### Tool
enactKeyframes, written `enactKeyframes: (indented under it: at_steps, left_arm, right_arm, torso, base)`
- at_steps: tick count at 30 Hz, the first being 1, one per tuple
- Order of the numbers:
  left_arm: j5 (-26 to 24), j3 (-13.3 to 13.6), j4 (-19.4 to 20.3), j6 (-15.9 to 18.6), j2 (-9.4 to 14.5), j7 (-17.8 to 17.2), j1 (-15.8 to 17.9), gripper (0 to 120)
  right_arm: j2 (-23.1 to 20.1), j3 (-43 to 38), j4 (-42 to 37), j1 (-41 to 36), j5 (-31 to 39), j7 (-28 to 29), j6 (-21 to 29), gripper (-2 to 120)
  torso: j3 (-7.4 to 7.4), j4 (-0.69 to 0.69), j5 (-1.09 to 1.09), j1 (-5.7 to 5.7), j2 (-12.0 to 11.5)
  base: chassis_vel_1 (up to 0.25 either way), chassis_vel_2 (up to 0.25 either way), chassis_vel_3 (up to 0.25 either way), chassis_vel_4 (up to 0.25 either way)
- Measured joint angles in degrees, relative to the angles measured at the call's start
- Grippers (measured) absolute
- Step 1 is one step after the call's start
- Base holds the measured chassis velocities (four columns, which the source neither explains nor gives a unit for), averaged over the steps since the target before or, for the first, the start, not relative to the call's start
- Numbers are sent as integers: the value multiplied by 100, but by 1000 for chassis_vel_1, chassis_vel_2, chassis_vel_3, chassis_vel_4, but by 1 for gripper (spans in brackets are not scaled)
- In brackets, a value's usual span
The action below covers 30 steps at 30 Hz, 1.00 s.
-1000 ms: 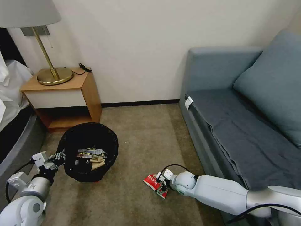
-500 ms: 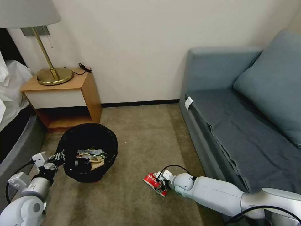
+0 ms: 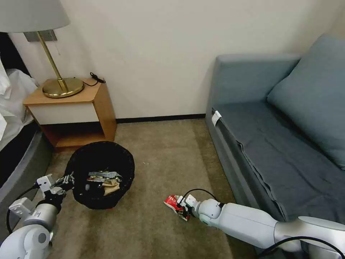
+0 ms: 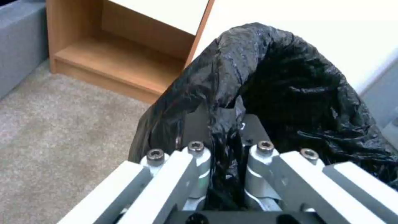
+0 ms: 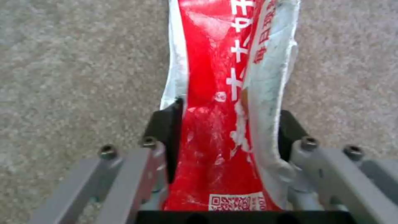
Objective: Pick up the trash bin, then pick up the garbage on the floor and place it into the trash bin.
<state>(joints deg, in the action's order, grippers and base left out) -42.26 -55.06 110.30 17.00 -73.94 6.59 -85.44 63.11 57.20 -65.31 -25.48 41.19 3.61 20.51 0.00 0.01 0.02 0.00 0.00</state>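
The trash bin (image 3: 102,174), lined with a crinkly black bag, sits low at the left over the beige carpet floor (image 3: 154,230) and holds several litter pieces. My left gripper (image 3: 66,181) is shut on its near-left rim; the left wrist view shows the black bag (image 4: 265,87) pinched between the fingers (image 4: 195,155). The red-and-white packet (image 3: 174,203) of garbage lies at floor level in the middle. My right gripper (image 3: 182,209) is closing on it, and the right wrist view shows the packet (image 5: 224,102) between both pads (image 5: 168,124).
A wooden nightstand (image 3: 77,111) with a brass lamp (image 3: 61,84) stands behind the bin. A bed edge (image 3: 14,144) runs along the left. A grey-blue sofa (image 3: 280,144) lines the right side. Open carpet lies between bin and sofa.
My right gripper has moved slightly down and is closing on the red-and-white packet on the carpet. The bin and left gripper have barely moved.
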Motion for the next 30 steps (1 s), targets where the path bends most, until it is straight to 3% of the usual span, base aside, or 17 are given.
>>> enactKeyframes:
  at_steps: [11,21,30]
  left_arm:
    - [-42,46,23,11,39,-14,10,6]
    - [-103,110,-30,35,84,-20,0,6]
    - [-208,295,-63,120,115,-55,-59,6]
  right_arm:
    - [-154,-291,-247,-7,-22,207,-17,0]
    - [-302,-597,-690,64,29,378,-1,0]
    - [-586,-1389,-1718,570,-29,816,4,0]
  torso:
    - [1,-2,-2,0,0]
    - [1,-2,-1,0,0]
    - [0,-1,-2,0,0]
  base:
    - [0,0,0,0]
    - [0,0,0,0]
    - [0,0,0,0]
